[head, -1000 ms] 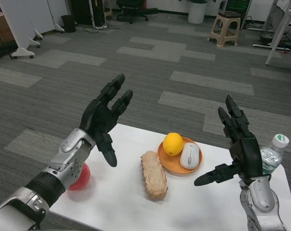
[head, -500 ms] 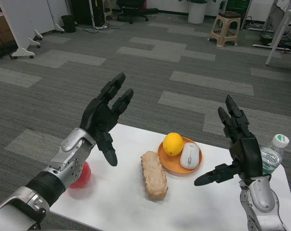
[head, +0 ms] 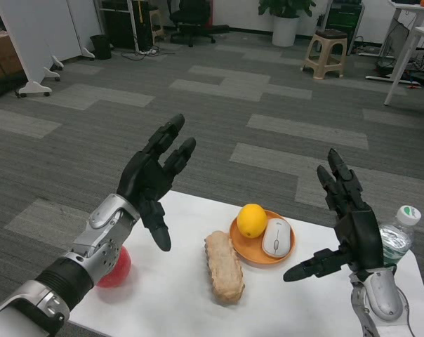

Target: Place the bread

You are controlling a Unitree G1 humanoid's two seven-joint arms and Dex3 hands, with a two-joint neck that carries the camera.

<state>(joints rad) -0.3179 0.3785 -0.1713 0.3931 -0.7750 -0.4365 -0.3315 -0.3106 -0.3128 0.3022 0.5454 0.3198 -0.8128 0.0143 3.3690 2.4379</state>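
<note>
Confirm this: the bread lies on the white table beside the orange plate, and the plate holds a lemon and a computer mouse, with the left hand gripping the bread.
Wrong on the hand. In the head view the left hand hovers open above the table, holding nothing; the bread lies untouched beside the orange plate.

Bright, even overhead room light; soft shadows fall on the white table (head: 163, 295); the picture is sharp, without glare.

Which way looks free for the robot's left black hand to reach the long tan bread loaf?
Probably from above: the open left hand hovers left of the bread loaf, nothing lying between them.
</note>
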